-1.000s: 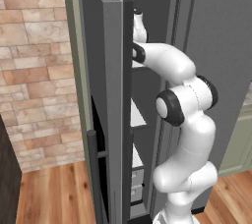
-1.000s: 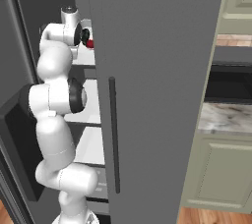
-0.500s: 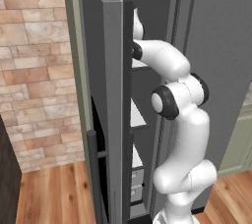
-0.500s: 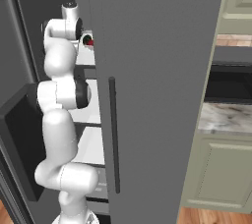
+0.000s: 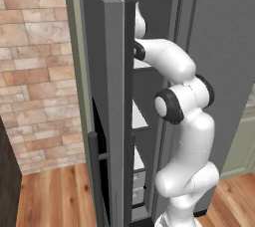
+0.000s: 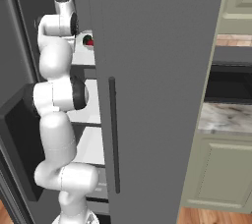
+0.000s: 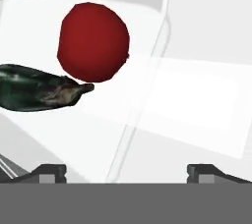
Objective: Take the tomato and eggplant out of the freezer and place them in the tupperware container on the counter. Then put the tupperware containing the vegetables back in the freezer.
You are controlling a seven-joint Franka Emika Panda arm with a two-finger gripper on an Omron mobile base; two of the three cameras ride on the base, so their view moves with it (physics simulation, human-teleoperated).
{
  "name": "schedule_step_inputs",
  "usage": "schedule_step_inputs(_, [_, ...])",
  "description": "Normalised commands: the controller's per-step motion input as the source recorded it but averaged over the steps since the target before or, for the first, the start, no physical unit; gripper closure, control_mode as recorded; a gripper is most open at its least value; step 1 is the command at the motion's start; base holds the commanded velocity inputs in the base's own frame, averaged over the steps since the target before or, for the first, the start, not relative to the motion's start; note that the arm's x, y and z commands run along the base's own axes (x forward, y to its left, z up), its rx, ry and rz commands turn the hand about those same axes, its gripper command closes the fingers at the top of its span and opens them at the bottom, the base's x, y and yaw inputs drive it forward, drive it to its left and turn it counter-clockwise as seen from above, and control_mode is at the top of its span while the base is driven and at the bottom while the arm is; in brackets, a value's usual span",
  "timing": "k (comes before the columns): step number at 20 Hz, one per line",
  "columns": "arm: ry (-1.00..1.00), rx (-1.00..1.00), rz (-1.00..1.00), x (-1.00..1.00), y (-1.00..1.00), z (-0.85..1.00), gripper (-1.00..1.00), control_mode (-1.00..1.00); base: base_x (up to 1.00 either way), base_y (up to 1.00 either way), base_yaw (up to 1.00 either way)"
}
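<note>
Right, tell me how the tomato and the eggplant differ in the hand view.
The tomato is a round, glossy red ball; the eggplant is long, very dark and tapers to a narrow end. The tomato shows whole, while the eggplant runs off the view's left edge. The tomato sits above the eggplant in the picture, close against its tapered end. Both lie inside the translucent tupperware container on a white shelf.

A tan brick wall [image 5: 35, 71] meets a wooden plank floor [image 5: 55, 196] beside olive-green cabinets [image 6: 221, 174].
</note>
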Motion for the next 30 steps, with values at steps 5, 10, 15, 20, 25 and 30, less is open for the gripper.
schedule_step_inputs(5, [-0.21, 0.0, 0.0, -0.53, 0.0, -0.05, -1.0, -1.0, 0.0, 0.0, 0.0])
schedule_step_inputs(10, [-0.19, 0.0, 0.0, -0.65, -0.1, -0.23, -1.0, -1.0, 0.0, 0.0, 0.0])
schedule_step_inputs(15, [-0.19, 0.0, 0.0, -0.89, -0.34, -0.04, -1.0, -1.0, 0.0, 0.0, 0.0])
schedule_step_inputs(20, [-0.1, 0.07, 0.0, -1.0, -0.64, 0.05, -1.0, -1.0, 0.0, 0.0, 0.0])
schedule_step_inputs(25, [-0.02, 0.15, -0.01, -1.0, -0.75, 0.05, -1.0, -1.0, 0.0, 0.0, 0.0])
schedule_step_inputs(30, [0.0, 0.18, -0.07, -1.0, -0.76, 0.0, -1.0, -1.0, 0.0, 0.0, 0.0])
